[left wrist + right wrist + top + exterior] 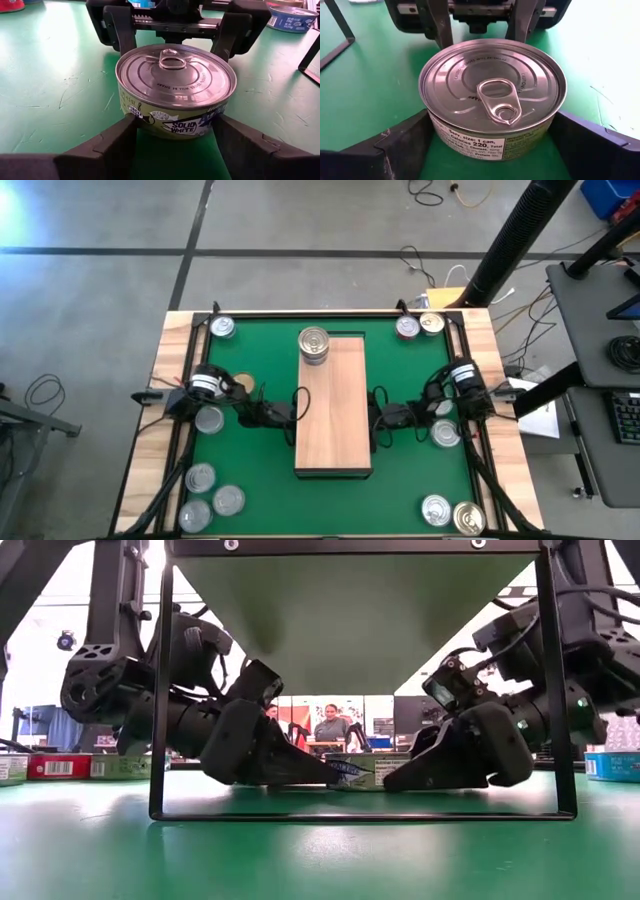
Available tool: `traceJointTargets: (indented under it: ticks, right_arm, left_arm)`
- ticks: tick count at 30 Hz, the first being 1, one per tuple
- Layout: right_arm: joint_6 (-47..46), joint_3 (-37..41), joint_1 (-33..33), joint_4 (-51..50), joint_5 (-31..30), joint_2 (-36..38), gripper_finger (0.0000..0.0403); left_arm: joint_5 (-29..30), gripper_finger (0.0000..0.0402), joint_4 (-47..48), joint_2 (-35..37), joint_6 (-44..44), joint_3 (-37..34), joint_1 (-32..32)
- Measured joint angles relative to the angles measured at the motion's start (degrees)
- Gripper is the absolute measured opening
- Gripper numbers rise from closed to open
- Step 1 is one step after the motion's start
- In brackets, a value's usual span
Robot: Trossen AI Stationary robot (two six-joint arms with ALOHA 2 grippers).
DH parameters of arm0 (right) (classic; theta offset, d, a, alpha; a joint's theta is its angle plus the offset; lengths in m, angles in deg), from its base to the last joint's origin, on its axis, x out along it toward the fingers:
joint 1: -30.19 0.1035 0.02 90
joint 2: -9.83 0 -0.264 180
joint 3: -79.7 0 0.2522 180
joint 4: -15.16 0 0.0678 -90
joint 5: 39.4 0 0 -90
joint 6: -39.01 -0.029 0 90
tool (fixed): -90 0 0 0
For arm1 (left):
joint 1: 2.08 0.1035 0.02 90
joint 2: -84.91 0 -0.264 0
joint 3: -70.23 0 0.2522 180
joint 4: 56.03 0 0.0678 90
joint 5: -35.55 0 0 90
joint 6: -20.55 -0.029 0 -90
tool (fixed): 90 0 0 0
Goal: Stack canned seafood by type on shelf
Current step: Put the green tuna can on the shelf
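One silver-topped tin with a green "solid white" label [175,80] [492,90] stands on the green mat beneath the shelf [333,405], hidden in the high view. Both arms reach under the shelf. My left gripper [175,125] [335,778] comes from the table's left, and my right gripper [492,120] [392,780] comes from the right. They face each other across the tin [352,770], each shut on it. Another silver-topped tin stands on the shelf's far end. My left gripper has the tin's side wall [131,112] between its two fingers, level, from the table's left. Only the fingertips [120,135] reach the curve nearest that arm. The tin stands upright on the mat. My right gripper has the opposite side wall [432,125] between its two fingers, level, from the table's right. Its fingertips [410,135] meet only the curve nearest that arm. The tin stays upright with its base on the mat.
The shelf's dark frame [350,815] and legs [160,690] bound the space under the board. Loose tins lie at the far corners [222,328] [432,323], beside each arm [210,418] [445,433], and at the near corners [200,477] [468,518].
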Motion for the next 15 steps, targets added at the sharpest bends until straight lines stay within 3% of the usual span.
traceJointTargets:
  ticks: [4, 15]
  right_arm:
    - [-0.23, 1.84, -0.13, 6.06, -0.40, -1.33, 0.0374]
    - [1.70, 1.97, -0.20, 3.70, -0.69, 0.58, 0.0373]
  left_arm:
    - [1.04, 0.0240, -1.29, -0.02, 0.76, -0.55, 0.04]
    - [2.02, 0.0240, -0.96, -0.03, 0.88, -0.26, 0.04]
